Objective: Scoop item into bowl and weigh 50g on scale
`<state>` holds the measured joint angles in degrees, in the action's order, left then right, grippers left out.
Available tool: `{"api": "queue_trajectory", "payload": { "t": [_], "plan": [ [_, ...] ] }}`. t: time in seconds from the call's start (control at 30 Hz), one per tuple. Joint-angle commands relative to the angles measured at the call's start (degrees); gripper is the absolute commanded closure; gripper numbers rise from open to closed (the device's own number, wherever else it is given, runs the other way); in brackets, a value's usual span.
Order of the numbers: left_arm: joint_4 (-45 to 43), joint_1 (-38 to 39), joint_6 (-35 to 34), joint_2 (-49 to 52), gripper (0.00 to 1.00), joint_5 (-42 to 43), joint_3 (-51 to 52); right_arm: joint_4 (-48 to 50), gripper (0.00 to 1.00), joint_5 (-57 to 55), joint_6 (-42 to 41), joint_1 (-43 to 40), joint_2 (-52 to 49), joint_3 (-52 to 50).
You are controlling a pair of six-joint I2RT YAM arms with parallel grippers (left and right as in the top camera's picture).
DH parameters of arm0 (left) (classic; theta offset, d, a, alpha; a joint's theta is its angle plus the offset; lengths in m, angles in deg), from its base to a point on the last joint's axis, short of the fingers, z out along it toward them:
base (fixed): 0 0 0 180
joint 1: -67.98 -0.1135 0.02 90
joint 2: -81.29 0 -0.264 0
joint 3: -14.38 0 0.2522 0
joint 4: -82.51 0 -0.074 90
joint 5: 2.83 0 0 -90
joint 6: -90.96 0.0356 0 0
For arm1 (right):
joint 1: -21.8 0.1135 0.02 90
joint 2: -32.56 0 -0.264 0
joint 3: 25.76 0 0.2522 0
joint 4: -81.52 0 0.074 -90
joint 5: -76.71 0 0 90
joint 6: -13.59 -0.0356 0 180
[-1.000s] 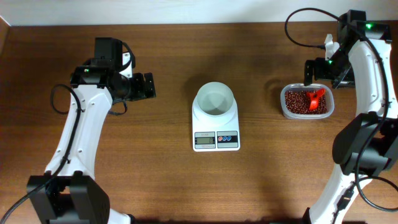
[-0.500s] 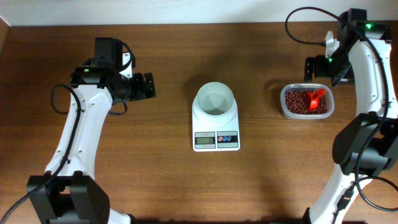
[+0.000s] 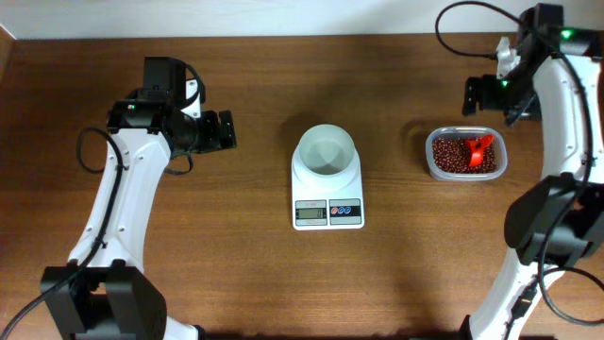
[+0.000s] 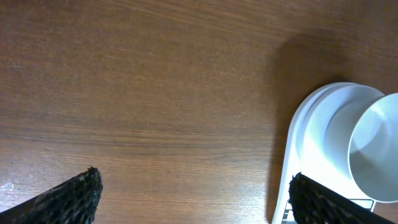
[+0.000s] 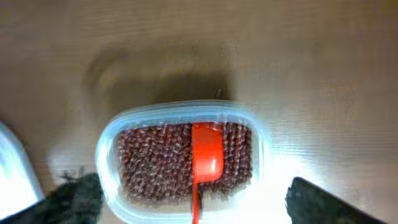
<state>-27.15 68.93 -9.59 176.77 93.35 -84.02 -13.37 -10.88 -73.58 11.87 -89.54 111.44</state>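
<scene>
Beans (image 3: 451,157) lay heaped in a clear tub (image 5: 175,111) on the right side of the table (image 3: 236,255), dark red-brown and spread from wall to wall. A red scoop (image 5: 207,154) rested on top of the beans. In the right wrist view its cup sat near the middle of the tub and its handle ran down past the bottom edge of the picture.

The right gripper (image 3: 469,96) hung over the table just beyond the tub's far side, touching neither tub nor scoop. Its fingers (image 5: 78,194) stood spread wide, one at each lower corner of the wrist view, with the tub showing below and between them.

The scale (image 3: 327,194) sat at the middle of the table, well apart from the tub. Its display (image 3: 310,212) and its red and blue buttons (image 3: 345,210) faced the near edge, and the reading was too small to tell. The bowl (image 3: 326,151) stood upright on the scale's platform and covered most of it.

The left gripper (image 3: 229,130) hovered over bare wood to the left of the scale, pointing toward it but well apart. Its fingers (image 4: 68,199) were spread just as wide, with only wood grain between them. The left wrist view caught the scale's rounded end and the bowl at the right side, above the right-hand finger.
</scene>
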Motion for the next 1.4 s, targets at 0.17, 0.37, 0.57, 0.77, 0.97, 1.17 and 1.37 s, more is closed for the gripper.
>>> {"api": "queue_trajectory", "payload": {
  "t": [0.17, 0.37, 0.57, 0.77, 0.97, 1.17, 1.37],
  "plan": [
    [0.13, -0.11, -0.13, 0.42, 0.01, -0.42, 0.17, -16.22, 0.0, 0.15, -0.26, -1.46, 4.74, 8.39],
    [0.13, 0.04, -0.13, 0.42, 0.01, -0.42, 0.17, -12.55, 0.32, 0.13, -0.26, -1.31, 4.7, -4.48],
    [0.13, 0.0, -0.13, 0.42, 0.01, -0.42, 0.17, -0.68, 0.01, 1.7, -0.24, -1.31, 4.63, -16.37],
    [0.13, 0.0, -0.13, 0.42, 0.01, -0.42, 0.17, 3.17, 0.39, 1.38, -0.24, -1.36, 4.63, -18.03],
    [0.13, 0.0, -0.13, 0.42, 0.01, -0.42, 0.17, 7.48, 0.47, 0.76, -0.22, -1.33, 4.63, -18.03],
    [0.13, 0.0, -0.13, 0.42, 0.01, -0.42, 0.17, 7.43, 0.77, 0.7, -0.22, -1.33, 4.63, -18.14],
    [0.13, 0.0, -0.13, 0.42, 0.01, -0.42, 0.17, 6.86, 0.78, 0.55, -0.24, -1.36, 4.63, -19.32]
  ]
}}
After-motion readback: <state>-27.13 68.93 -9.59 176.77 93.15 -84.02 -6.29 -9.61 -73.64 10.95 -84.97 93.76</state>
